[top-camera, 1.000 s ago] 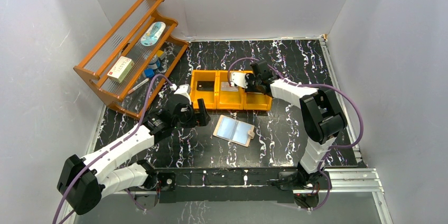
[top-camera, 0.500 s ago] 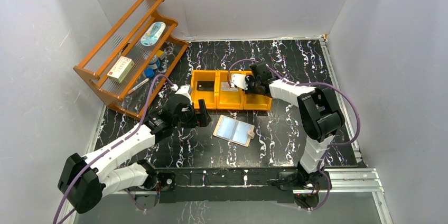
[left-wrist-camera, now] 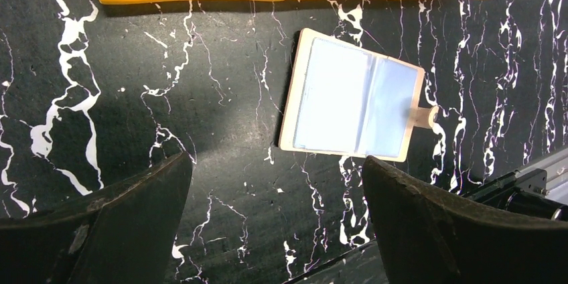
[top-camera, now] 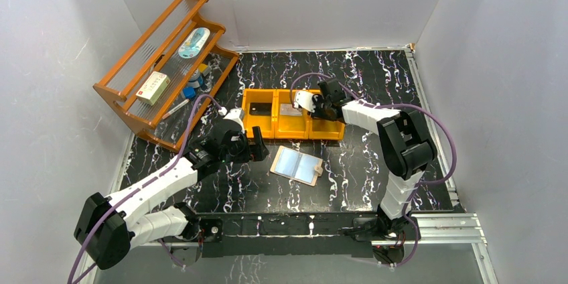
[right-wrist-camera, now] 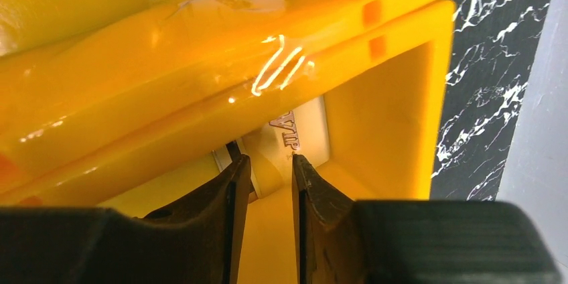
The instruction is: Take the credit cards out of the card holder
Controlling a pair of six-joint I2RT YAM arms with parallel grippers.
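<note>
The beige card holder [top-camera: 297, 165] lies open on the black marble table, its silvery-blue sleeves facing up; it also shows in the left wrist view [left-wrist-camera: 355, 100], tab to the right. My left gripper [top-camera: 258, 145] is wide open and empty just left of it, above the table [left-wrist-camera: 278, 230]. My right gripper [top-camera: 313, 108] reaches into the orange three-compartment tray [top-camera: 293, 126]. In the right wrist view its jaws [right-wrist-camera: 271, 163] stand a narrow gap apart over a pale card marked "VIP" [right-wrist-camera: 301, 130] that lies in a tray compartment [right-wrist-camera: 382, 130]. Nothing shows between the fingers.
A wooden rack [top-camera: 167, 63] with small boxes and bottles stands at the back left. The tray's left compartment holds a dark item [top-camera: 261, 106], the middle one a grey card [top-camera: 287, 106]. A metal rail [top-camera: 429, 224] runs along the near edge. White walls enclose the table.
My right wrist has tilted and dipped a little further into the tray. The left arm and the card holder have not moved.
</note>
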